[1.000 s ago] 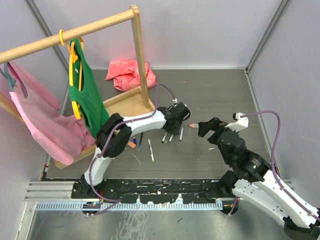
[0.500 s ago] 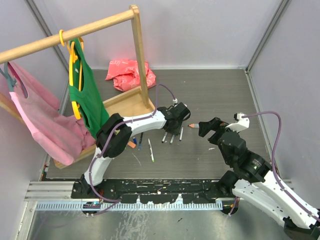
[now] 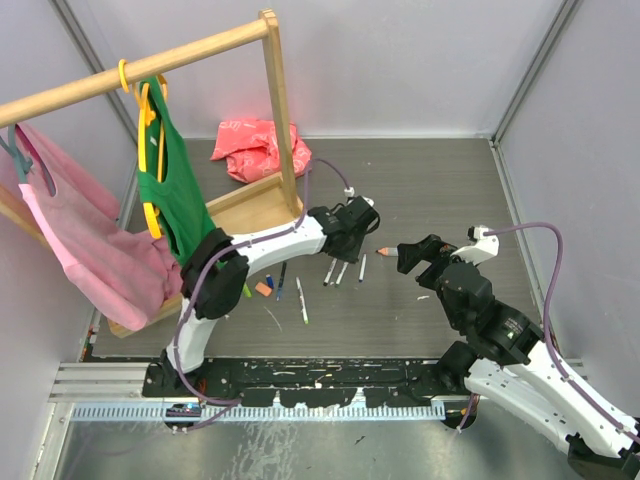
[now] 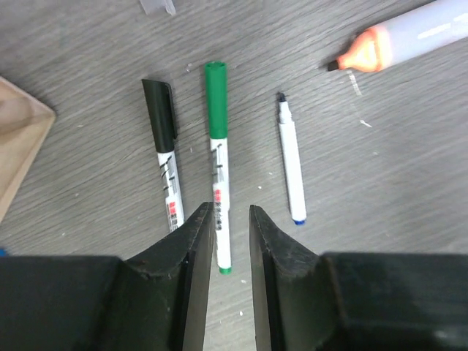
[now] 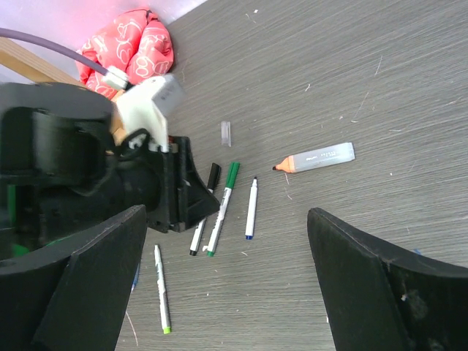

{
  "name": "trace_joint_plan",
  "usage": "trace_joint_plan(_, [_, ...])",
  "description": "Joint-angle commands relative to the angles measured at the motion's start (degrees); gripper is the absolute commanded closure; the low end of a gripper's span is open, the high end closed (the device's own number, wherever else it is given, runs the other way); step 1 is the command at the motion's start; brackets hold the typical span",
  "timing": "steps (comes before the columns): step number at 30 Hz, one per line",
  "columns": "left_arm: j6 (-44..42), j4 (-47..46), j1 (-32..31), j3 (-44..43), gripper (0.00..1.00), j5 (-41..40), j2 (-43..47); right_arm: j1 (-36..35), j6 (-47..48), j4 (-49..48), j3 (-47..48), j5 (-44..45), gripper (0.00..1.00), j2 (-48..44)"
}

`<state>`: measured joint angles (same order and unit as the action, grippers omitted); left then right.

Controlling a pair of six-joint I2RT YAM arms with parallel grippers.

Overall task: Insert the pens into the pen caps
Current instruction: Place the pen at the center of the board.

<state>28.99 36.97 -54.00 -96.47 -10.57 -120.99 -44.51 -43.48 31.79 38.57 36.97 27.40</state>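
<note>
- Wooden garment rack (image 3: 272, 110): stands at the far left of the grey tabletop (image 3: 430, 190), carrying a pink cloth (image 3: 85, 240) and a green top (image 3: 175, 190). A crumpled red cloth (image 3: 260, 145) lies behind it.
- Short orange pen cap (image 3: 263, 289): lies by the rack's base, just left of a slim dark pen (image 3: 282, 278) and well apart from both arms' fingers.
- White pen with a yellow-green end (image 3: 302, 300): lies alone, nearer the arm bases than the row of three pens.
- Left fingers (image 4: 194, 248): a narrow gap between them, clamped on nothing, poised over the near ends of the row of three.
- Black-capped white pen (image 4: 164, 146): flat on the tabletop, just outside the gap, its tail hidden behind one finger.
- Green-capped white pen (image 4: 217, 161): in line with the gap. Its tail lies between the two fingertips, close to one finger and clear of the other.
- Uncapped white pen with a dark nib and blue tail (image 4: 291, 157): roughly parallel, just outside the other finger.
- Short clear cap (image 4: 157, 6): beyond the row, apart from all three pens.
- Grey highlighter with an orange tip (image 4: 409, 36): lies between the two arms.
- Right fingers (image 5: 95, 278): spread wide and holding nothing, just right of the highlighter. The row of pens shows in the space between them in the wrist view.
</note>
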Motion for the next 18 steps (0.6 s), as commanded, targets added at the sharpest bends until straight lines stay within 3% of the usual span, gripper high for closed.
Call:
trace_joint_plan(1, [-1.67,0.04,-0.14,-1.76,0.72,-1.74,9.37,0.07,-0.37,-1.79,0.56,0.49,0.05,0.61])
trace_joint_plan(18, [-2.75,-1.52,-0.06,14.62,0.61,-7.38,31.50,0.10,7.28,-4.68,2.17,-5.89,0.05,9.22])
